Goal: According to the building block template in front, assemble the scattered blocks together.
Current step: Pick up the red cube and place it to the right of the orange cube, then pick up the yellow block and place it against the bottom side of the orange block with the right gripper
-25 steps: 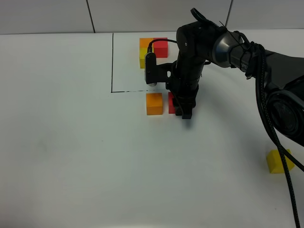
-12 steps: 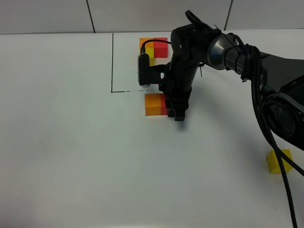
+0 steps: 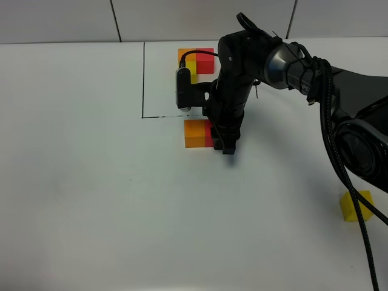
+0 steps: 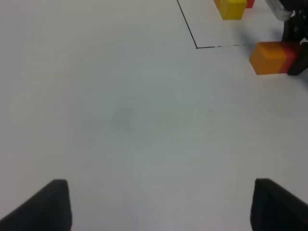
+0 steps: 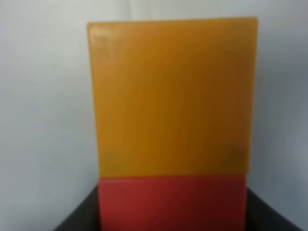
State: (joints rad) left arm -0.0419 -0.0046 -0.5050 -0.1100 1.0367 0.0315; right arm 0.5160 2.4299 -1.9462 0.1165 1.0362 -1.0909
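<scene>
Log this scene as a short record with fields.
template: orange, red and yellow cubes inside the black outline
orange block: just outside the outline, touching the red block
red block: clamped by right gripper
yellow block: alone, far off to the right
left gripper: open, holding nothing

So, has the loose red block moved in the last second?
Yes. The red block slid left toward the black outline's corner, closing its gap with the orange block.
</scene>
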